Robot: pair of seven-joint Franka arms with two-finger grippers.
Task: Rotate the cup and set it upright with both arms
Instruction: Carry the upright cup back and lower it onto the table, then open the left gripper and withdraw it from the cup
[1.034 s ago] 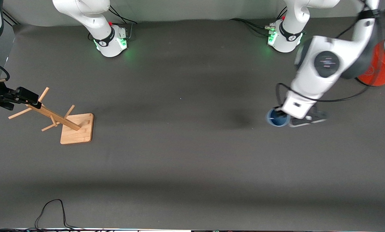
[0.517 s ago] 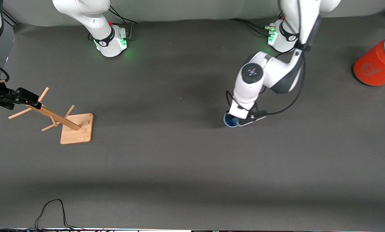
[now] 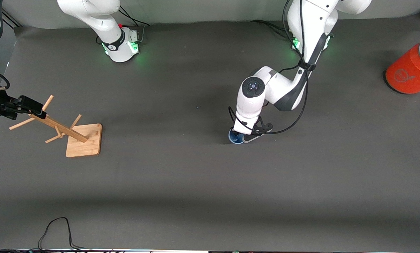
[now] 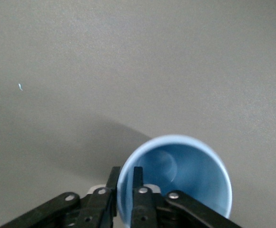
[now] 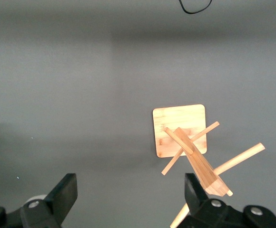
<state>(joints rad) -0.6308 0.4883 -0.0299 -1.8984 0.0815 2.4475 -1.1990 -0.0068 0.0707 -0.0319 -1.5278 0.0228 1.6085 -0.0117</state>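
Two arms, one working, one waiting.

Right arm's end of the surface: right end effector hangs over the top pegs of the wooden rack, fingers spread wide, nothing between them. This arm waits.

Mid-surface, somewhat toward the left arm's end: the cup sits mouth up and looks level. By the shadow at its foot it seems to stand on the surface; contact can't be confirmed. The left end effector points straight down on it. In the left wrist view it is clamped on the cup's wall, one finger inside the rim and one outside.

Left arm's end: orange can, well apart, no concern.

Judgement: uprighting looks done; placing and letting go is the step in hand.
- Confirm the base is flat on the surface before the grip eases.
- Part the fingers evenly, so neither one pushes the thin wall sideways.
- Lift straight up. The inner finger must clear the rim without dragging, because a light tumbler tips easily.
- No sideways travel until above the mouth.
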